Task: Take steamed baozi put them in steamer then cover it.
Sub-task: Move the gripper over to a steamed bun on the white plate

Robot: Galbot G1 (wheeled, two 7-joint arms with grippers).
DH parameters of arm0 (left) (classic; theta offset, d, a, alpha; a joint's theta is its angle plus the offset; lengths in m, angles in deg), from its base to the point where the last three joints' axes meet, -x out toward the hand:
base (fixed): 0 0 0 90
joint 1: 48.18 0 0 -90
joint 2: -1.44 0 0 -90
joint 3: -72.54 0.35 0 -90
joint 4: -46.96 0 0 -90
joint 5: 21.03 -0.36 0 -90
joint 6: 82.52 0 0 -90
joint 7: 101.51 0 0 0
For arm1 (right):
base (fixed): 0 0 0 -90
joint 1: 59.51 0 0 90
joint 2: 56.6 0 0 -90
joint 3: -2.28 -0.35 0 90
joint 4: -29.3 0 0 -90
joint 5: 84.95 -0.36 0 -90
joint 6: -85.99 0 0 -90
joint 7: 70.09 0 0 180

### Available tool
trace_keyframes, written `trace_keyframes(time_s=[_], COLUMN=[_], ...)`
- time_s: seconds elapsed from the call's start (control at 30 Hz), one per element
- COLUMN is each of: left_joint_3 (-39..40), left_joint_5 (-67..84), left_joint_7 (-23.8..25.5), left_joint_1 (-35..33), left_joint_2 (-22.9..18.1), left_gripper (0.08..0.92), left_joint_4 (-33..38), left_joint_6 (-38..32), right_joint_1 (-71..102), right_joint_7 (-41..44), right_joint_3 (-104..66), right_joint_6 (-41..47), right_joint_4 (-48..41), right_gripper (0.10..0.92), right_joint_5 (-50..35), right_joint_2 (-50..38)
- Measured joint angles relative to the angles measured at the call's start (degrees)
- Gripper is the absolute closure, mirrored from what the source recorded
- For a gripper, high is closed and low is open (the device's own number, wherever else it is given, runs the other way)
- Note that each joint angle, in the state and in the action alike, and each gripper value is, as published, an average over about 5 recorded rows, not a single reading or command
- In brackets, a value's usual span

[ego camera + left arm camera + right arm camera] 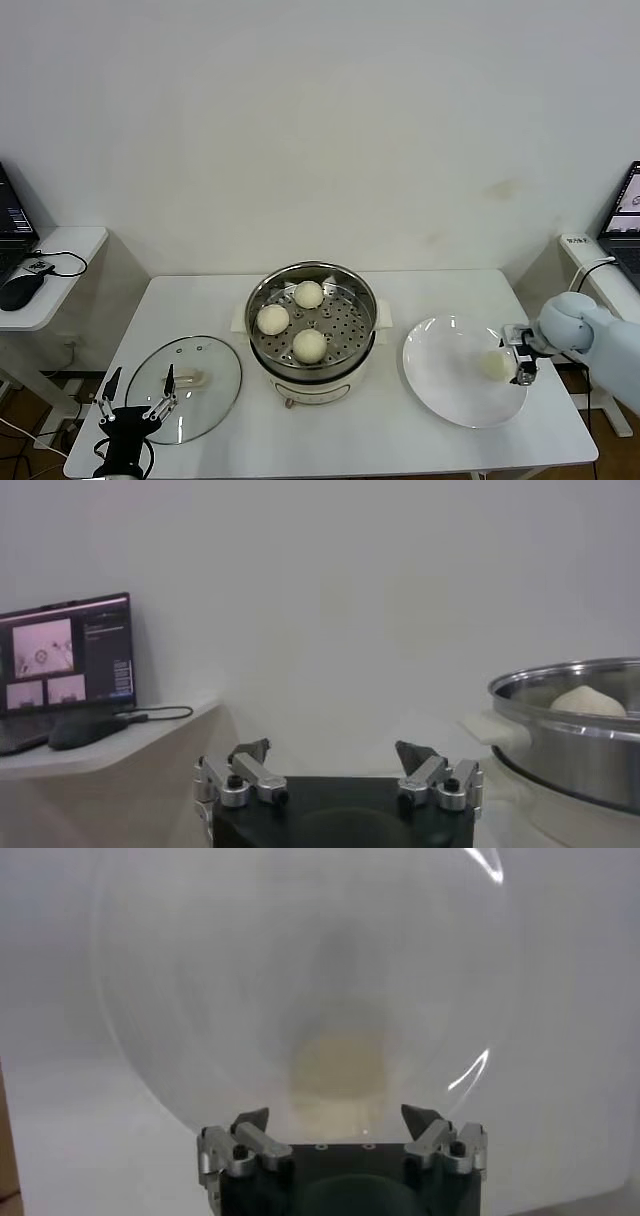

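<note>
Three smooth cream-white dome buns (309, 344) sit in the shiny perforated steel steamer (313, 330); right of it, my right fingers (520, 358) straddle the fourth bun (493, 365) on the glossy white plate (450, 385), not gripping. My left fingers (135, 398) hang spread, empty, over the clear glass lid (185, 388).

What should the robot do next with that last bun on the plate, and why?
Probably close the right end effector on the last bun and lift it. Its jaws sit around that bun on the plate, and the steamer holds only three.

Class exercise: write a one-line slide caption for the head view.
Three baozi sit in the steamer; the right gripper reaches the last baozi on the plate.
</note>
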Motion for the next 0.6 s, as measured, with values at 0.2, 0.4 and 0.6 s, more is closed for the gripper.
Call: trace_keyframes(time_s=[0.2,0.4,0.6], left_joint_3=[0.0,0.03,0.08], left_joint_5=[-0.02,-0.04,-0.07], left_joint_7=[0.0,-0.01,-0.05], left_joint_1=[-0.04,-0.11,-0.12], left_joint_2=[-0.05,-0.08,-0.17], left_gripper=[0.177,0.177,0.177], left_joint_4=[0.0,0.12,0.31], left_joint_6=[-0.01,-0.03,-0.11], right_joint_1=[1.15,1.56,1.38], right_joint_7=[-0.04,0.14,0.49], right_joint_3=[-0.64,-1.2,-1.42], right_joint_6=[0.1,0.12,0.04], right_joint_4=[-0.61,-1.04,-1.1], right_gripper=[0.279,0.303,0.351], right_joint_5=[0.58,0.93,1.04], right_joint_2=[0.9,1.24,1.43])
